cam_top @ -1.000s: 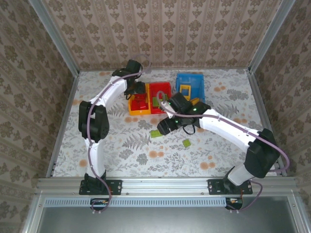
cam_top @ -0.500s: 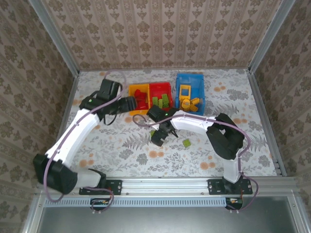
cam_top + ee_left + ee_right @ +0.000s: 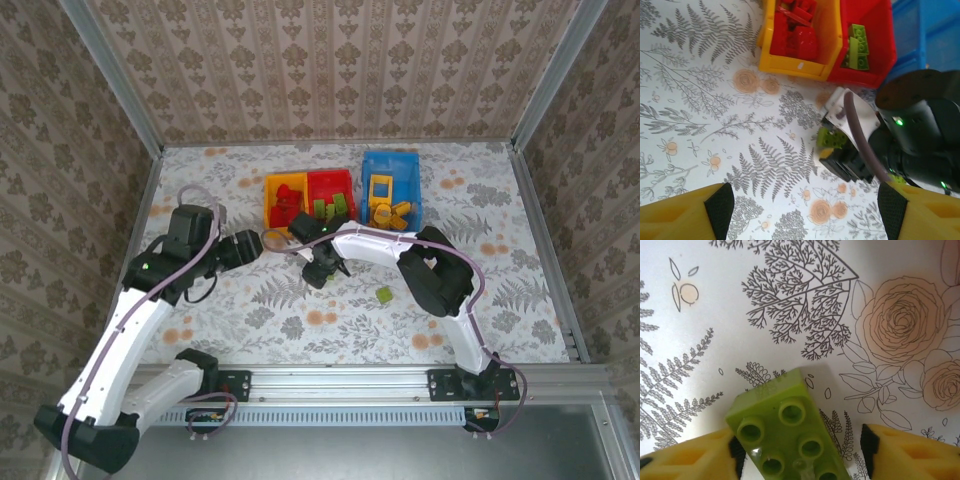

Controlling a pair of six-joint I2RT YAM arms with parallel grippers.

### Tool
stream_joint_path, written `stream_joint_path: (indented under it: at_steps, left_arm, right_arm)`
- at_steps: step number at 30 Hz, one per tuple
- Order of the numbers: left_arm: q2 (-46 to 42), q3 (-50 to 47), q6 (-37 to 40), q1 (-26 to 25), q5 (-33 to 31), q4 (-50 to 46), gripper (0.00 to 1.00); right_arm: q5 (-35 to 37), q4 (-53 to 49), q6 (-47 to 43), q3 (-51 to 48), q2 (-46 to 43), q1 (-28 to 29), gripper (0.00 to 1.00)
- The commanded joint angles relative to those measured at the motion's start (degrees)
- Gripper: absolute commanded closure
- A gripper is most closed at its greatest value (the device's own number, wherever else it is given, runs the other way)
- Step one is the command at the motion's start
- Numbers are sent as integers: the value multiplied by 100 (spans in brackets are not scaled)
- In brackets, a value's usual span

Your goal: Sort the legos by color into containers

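One lime-green studded plastic brick [image 3: 785, 435] near red plastic bin [image 3: 882, 40]: straddled, apparently unclamped, by right gripper [image 3: 800, 445]; to be centred before closing. Left gripper [image 3: 805, 202] gaped, empty.

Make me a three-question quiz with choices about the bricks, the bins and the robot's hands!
1. Which bin holds the green bricks?
A. yellow
B. red
C. blue

2. What colour is the brick between the right gripper's fingers?
A. red
B. orange
C. green

3. How is the left gripper?
A. open and empty
B. shut on a red brick
C. shut on a bin

Answers:
1 B: the green bricks lie inside the red bin.
2 C: the studded brick in the right wrist view is lime green.
3 A: its fingers stand wide apart with nothing between them.
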Motion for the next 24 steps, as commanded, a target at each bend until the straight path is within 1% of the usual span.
stream_joint_path:
  at_steps: [1, 3, 5, 9, 13, 16, 17, 18, 24]
  left_arm:
    - [-255, -232, -215, 19, 449, 19, 22]
    - [-349, -339, -302, 19, 586, 170, 23]
    - [-362, -386, -355, 26, 741, 353, 23]
    - [-160, -370, -418, 12, 1131, 912, 23]
    - [279, -211, -510, -123, 1322, 1481, 23]
    - [650, 18, -453, -218, 1310, 1683, 23]
    - [773, 96, -415, -405, 1304, 1727, 23]
    - [883, 172, -373, -460, 1304, 1760, 23]
    - [1290, 448, -175, -707, 1225, 1829, 23]
  right_arm:
    - [-181, -151, 298, 21, 76, -45, 48]
    - [-265, -71, 445, -64, -86, -75, 60]
    - [-287, -1, 610, -102, -334, -142, 65]
    - [-350, 131, 1166, -26, -964, -497, 70]
    - [-660, 243, 1844, 339, -1095, -1078, 70]
    - [-942, 227, 2243, 904, -746, -1429, 70]
    - [-1025, 193, 2376, 1169, -562, -1528, 70]
    - [-1069, 132, 2512, 1460, -369, -1612, 70]
    - [-1168, -623, 2869, 3543, 1025, -1821, 68]
